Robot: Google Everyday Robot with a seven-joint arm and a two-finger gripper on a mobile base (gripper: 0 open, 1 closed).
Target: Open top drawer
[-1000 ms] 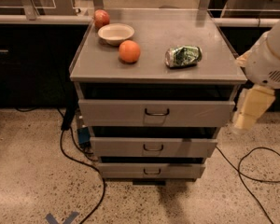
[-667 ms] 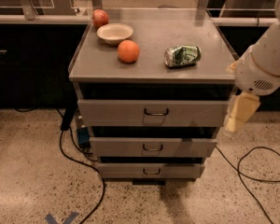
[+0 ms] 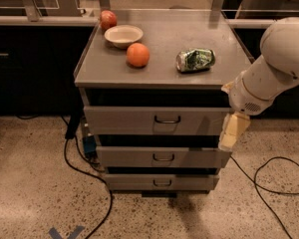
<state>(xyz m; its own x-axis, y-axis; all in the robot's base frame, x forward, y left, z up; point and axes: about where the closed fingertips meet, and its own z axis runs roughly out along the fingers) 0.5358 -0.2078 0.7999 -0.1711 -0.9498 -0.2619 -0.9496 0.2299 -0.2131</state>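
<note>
The gripper (image 3: 231,132) has come left and a little lower than a second ago; now it hangs at the right end of the top drawer (image 3: 139,121). It is fully open. The wire handle (image 3: 167,119) is well to its left, untouched.

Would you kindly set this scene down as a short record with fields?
top drawer: grey front, dark handle at centre, untouched
pincer: pointing down beside the drawer's right end, away from the handle
cabinet top: apple, bowl, orange, crushed can on its side
</note>
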